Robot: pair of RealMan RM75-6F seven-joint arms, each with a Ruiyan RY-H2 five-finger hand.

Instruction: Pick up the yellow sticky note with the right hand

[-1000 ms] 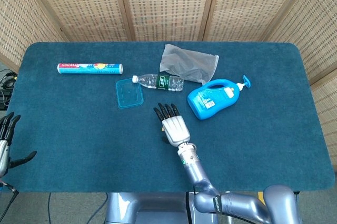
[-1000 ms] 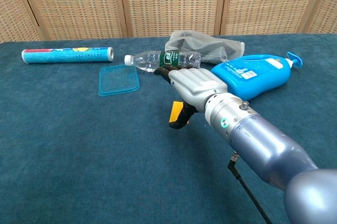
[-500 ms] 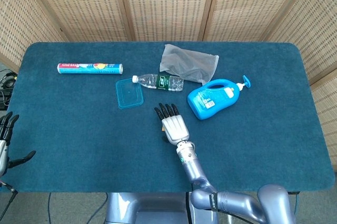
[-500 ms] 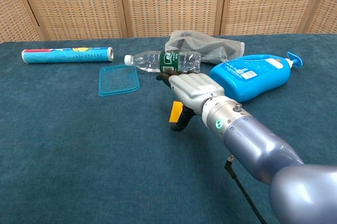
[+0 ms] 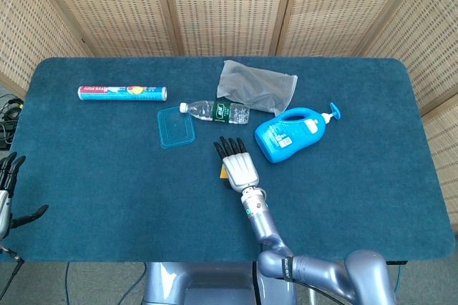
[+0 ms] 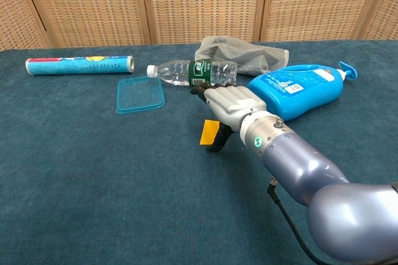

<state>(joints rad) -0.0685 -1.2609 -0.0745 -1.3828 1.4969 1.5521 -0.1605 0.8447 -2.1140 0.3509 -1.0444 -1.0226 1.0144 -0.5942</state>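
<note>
Your right hand (image 6: 229, 104) is shiny silver with black fingers (image 5: 227, 147), a tiny green light and a thin black cable behind it.

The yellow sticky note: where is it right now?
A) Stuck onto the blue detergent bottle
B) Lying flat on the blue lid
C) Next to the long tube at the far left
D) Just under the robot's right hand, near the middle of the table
D: in the chest view the yellow sticky note shows just beneath the right hand, apart from the blue lid, the detergent bottle and the tube.
</note>
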